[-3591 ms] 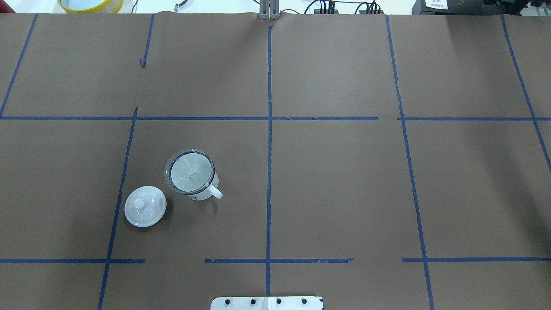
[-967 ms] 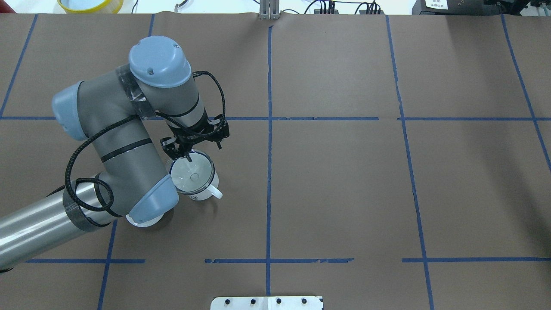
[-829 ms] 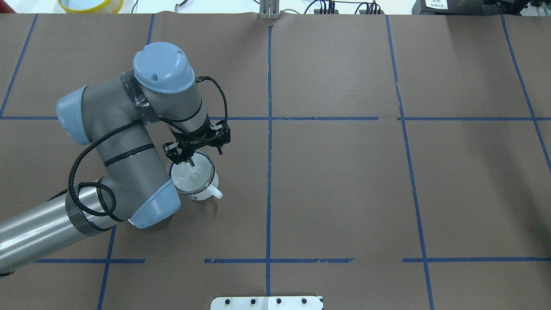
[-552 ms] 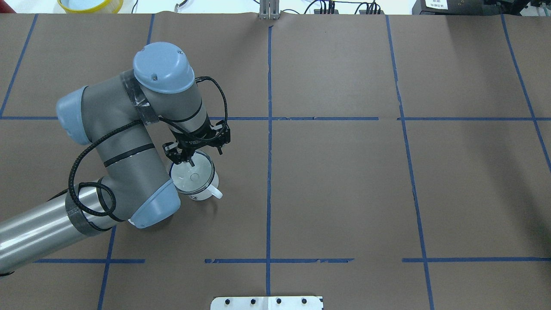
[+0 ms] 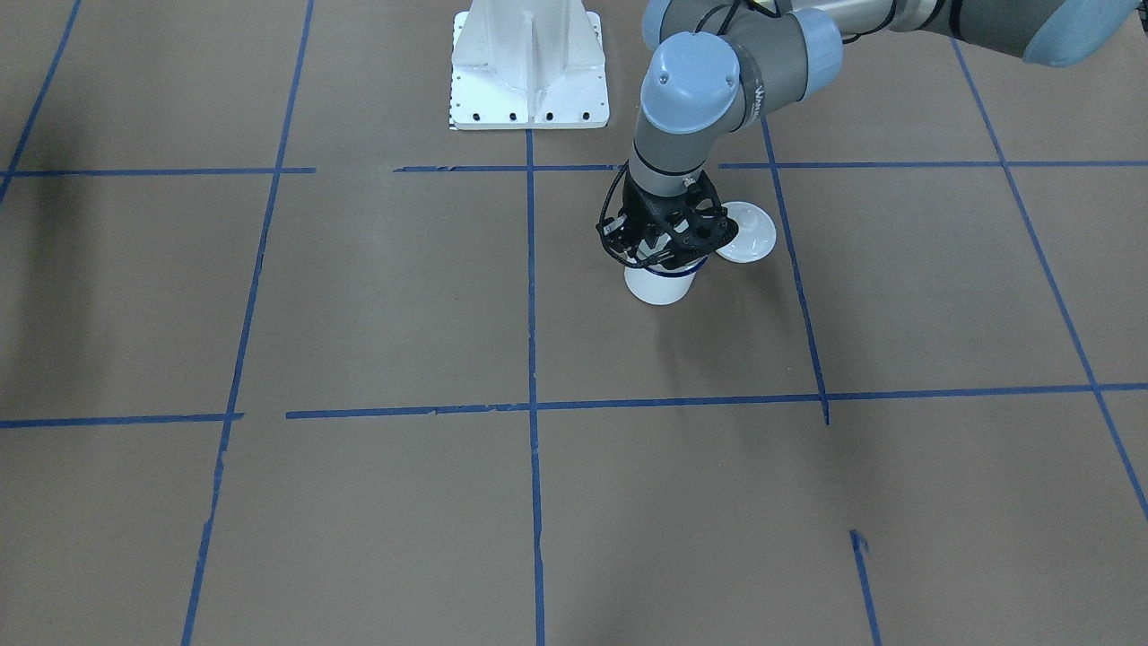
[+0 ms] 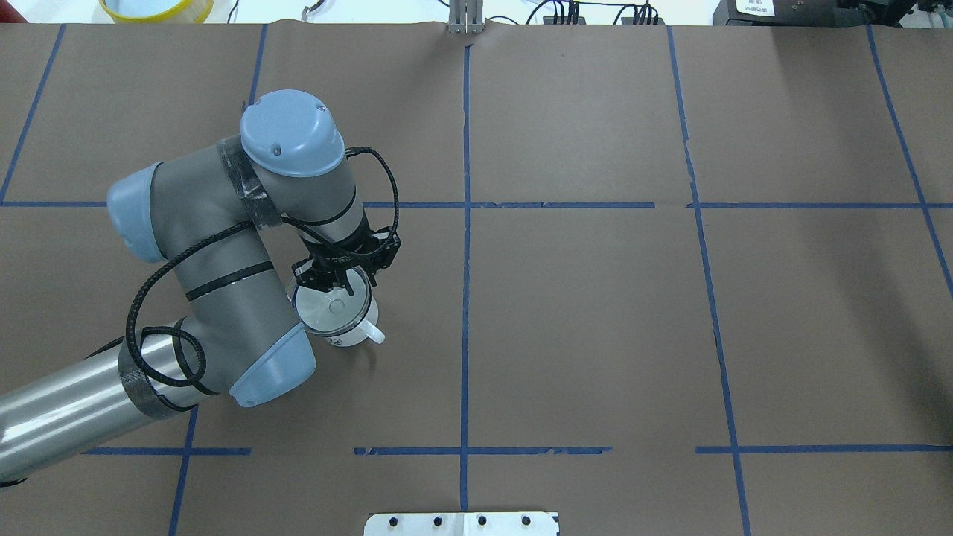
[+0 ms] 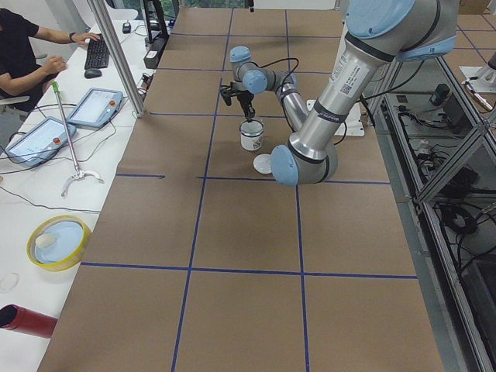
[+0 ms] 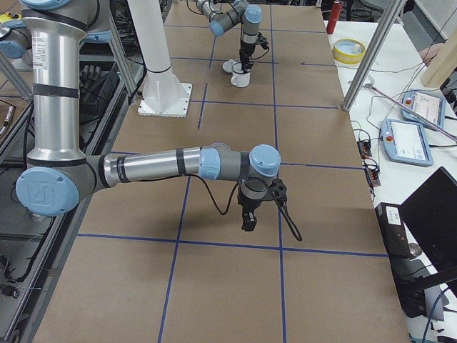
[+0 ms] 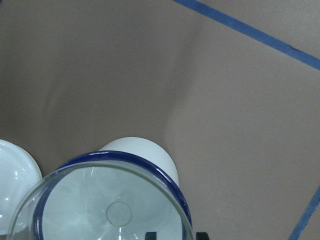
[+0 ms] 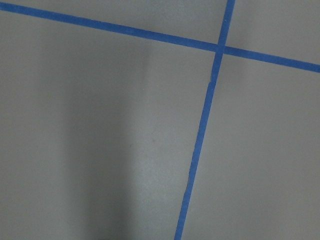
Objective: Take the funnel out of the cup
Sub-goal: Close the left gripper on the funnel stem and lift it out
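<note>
Left pincer slightly open astride funnel rim atop cup; lid near; right pincer: cannot tell if open or closed, but empty.

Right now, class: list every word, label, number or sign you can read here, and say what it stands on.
None can be read for certain.
White lettering on the left arm: too small to read.
Sticker on that arm's tube: blurred.
Dark print on the cup: too small.
White label on the black box at the table's far edge: cut off, unreadable.
</note>
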You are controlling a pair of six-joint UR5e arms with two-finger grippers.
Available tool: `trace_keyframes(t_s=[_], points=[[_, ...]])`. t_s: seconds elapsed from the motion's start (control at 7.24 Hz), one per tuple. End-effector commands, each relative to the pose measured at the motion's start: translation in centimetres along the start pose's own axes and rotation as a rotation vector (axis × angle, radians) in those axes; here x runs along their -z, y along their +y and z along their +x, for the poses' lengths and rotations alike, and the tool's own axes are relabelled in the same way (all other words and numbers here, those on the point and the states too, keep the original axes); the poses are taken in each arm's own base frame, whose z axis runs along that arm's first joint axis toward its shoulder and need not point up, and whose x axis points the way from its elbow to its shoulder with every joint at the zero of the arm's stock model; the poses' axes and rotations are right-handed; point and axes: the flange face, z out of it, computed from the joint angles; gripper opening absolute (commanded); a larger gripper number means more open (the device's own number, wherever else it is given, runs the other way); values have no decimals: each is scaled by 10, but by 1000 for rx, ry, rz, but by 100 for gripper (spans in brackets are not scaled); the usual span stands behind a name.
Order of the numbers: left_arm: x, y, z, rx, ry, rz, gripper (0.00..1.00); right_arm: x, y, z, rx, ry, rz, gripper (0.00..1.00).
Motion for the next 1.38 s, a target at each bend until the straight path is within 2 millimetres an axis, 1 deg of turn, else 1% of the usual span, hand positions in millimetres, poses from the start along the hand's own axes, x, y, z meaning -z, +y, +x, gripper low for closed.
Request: trace_keyframes(t_s=[0.0, 0.14, 0.41, 0.55, 0.69, 0.83, 0.97, 1.1, 1.24], points=[[-1, 0, 0, -5, 2, 1, 20, 0, 0, 0, -1, 0, 0, 100], [1, 1, 0, -8, 5, 1, 0, 0, 0, 0, -1, 0, 0, 100], [10, 4, 0, -19, 18, 9, 0, 0, 0, 0, 0, 0, 0, 100], [31, 11, 0, -23, 35, 16, 0, 0, 0, 0, 0, 0, 0, 100], [62, 15, -6, -19, 52, 35, 0, 0, 0, 0, -1, 0, 0, 100], [93, 15, -2, -10, 64, 90, 0, 0, 0, 0, -1, 0, 0, 100], [120, 9, 10, -3, 92, 143, 0, 0, 0, 0, -1, 0, 0, 100], [134, -9, 7, 20, 111, 175, 0, 0, 0, 0, 0, 0, 0, 100], [149, -29, 5, 31, 171, 239, 0, 0, 0, 0, -1, 0, 0, 100]])
